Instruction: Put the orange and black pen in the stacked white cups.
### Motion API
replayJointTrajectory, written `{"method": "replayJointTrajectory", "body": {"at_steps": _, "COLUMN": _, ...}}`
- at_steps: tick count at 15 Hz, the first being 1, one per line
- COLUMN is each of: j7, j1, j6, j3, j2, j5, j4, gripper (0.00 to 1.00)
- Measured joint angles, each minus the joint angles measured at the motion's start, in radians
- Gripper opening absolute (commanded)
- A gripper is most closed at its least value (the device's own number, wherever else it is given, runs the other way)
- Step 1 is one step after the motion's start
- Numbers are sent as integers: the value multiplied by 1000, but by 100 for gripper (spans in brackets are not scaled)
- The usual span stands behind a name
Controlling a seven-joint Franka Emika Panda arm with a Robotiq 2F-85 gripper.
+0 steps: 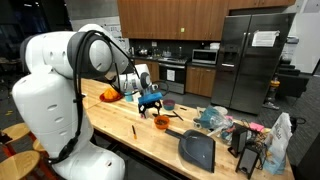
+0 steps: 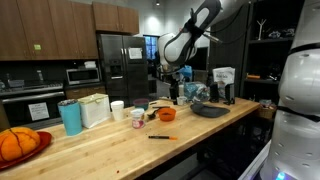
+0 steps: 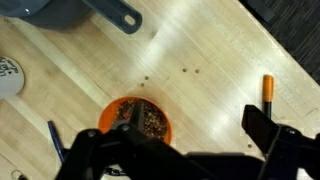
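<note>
**woodbench_42:** What's crowding the table around it?

**panda_fan:** Quite a bit. An orange bowl with brown bits in it sits right below the gripper. There's a dark grey pan with a handle farther along, plus a teal cup and a small patterned cup near the back.

**woodbench_42:** And the arm?

**panda_fan:** It's reaching out over the middle of the table with the wrist pointing down. The gripper hangs above the bowl, jaws spread wide with nothing in them.

**woodbench_42:** Pen?

**panda_fan:** The orange and black pen lies flat on bare wood, near the bowl but off to the side. It's skinny, with a black barrel and an orange end. The stacked white cups stand upright, well apart from it.
</note>
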Motion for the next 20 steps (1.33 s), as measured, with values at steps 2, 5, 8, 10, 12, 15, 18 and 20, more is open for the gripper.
{"method": "replayJointTrajectory", "body": {"at_steps": 2, "j7": -9, "j1": 8, "j6": 39, "j3": 9, "j2": 14, "j5": -1, "j4": -17, "gripper": 100}}
{"method": "replayJointTrajectory", "body": {"at_steps": 5, "j7": -35, "j1": 17, "j6": 98, "j3": 18, "j2": 32, "j5": 7, "j4": -39, "gripper": 100}}
{"method": "replayJointTrajectory", "body": {"at_steps": 8, "j7": -157, "j1": 33, "j6": 133, "j3": 25, "j2": 47, "j5": 110, "j4": -56, "gripper": 100}}
{"method": "replayJointTrajectory", "body": {"at_steps": 10, "j7": -226, "j1": 43, "j6": 127, "j3": 33, "j2": 54, "j5": 152, "j4": -62, "gripper": 100}}
{"method": "replayJointTrajectory", "body": {"at_steps": 12, "j7": -259, "j1": 47, "j6": 100, "j3": 37, "j2": 58, "j5": 157, "j4": -63, "gripper": 100}}
{"method": "replayJointTrajectory", "body": {"at_steps": 15, "j7": -272, "j1": 47, "j6": 91, "j3": 37, "j2": 58, "j5": 157, "j4": -63, "gripper": 100}}
{"method": "replayJointTrajectory", "body": {"at_steps": 18, "j7": -274, "j1": 47, "j6": 90, "j3": 37, "j2": 58, "j5": 157, "j4": -63, "gripper": 100}}
{"method": "replayJointTrajectory", "body": {"at_steps": 20, "j7": -281, "j1": 47, "j6": 94, "j3": 37, "j2": 58, "j5": 157, "j4": -63, "gripper": 100}}
